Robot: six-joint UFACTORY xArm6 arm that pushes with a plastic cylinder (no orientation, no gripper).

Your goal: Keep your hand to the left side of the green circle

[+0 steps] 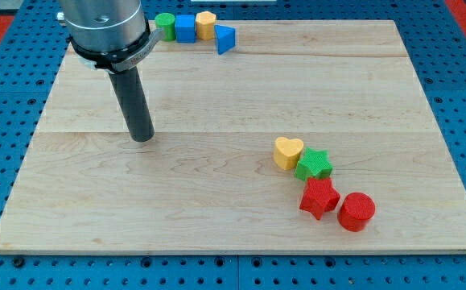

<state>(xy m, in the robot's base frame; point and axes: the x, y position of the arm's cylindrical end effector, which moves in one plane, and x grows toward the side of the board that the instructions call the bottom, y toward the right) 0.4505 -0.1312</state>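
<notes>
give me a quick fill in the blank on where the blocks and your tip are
1. The green circle touches a ____ cube.
2. The yellow heart touches the green ____.
3. My tip sits toward the view's ____ of the red star.

Missing words: blue; star; left

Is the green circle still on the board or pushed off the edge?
On. The green circle sits at the wooden board's top edge beside the blue block; my tip is well below it.

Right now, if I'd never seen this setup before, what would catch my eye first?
Probably the thick dark rod, my tip resting on the wooden board at the view's left. Then two bright clusters: green circle leading a row at the view's top, and the yellow heart group at lower right.
</notes>
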